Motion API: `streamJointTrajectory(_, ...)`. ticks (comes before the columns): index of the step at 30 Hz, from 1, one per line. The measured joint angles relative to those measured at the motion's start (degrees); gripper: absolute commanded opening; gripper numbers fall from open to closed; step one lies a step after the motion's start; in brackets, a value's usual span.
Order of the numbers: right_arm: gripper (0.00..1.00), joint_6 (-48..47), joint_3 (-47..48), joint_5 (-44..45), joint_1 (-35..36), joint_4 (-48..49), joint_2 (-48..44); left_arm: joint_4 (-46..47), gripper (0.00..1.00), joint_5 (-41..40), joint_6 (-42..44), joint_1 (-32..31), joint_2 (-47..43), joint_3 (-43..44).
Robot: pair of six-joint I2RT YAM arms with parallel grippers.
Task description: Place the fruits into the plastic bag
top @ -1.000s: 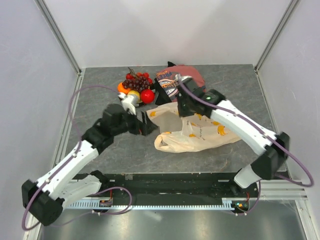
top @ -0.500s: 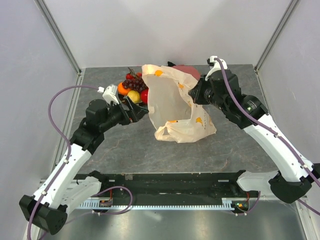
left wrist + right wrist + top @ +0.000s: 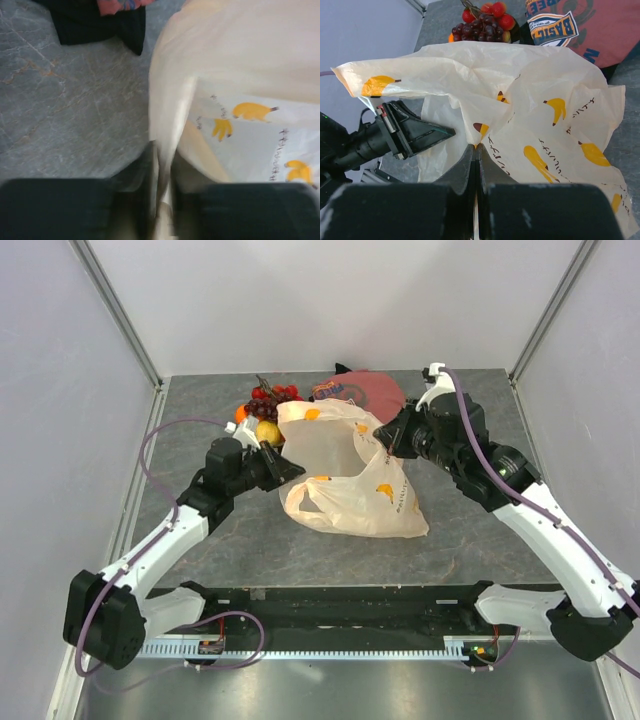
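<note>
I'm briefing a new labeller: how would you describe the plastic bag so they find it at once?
Start at the grey table and look at its middle. The plastic bag is the large crinkly cream-white film there, far bigger than the fruits and the red printed cloth behind it. Only it carries small yellow banana prints.

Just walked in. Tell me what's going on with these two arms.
Both arms are on the bag, holding its mouth up. The right gripper pinches one side of the rim, and the left gripper pinches the opposite side. The fruit sits in a pile behind the bag, and none shows inside it yet.
</note>
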Motion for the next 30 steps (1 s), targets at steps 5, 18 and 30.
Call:
streamJointTrajectory(5, 0.0, -0.2, 0.2, 4.2, -0.6, -1.1, -2.1, -2.1, 0.02, 0.0, 0.4, -0.2, -0.3, -0.4)
streamJointTrajectory(18, 0.0, -7.9, 7.5, 15.2, -5.0, -9.2, -6.3, -10.3, 0.26, 0.5, 6.0, 4.9, -6.6, 0.2)
streamJointTrajectory(30, 0.0, -8.4, 3.7, 13.7, -5.1, -8.4, -5.0, -10.4, 0.85, 9.7, 17.7, 4.9, -2.9, 10.8)
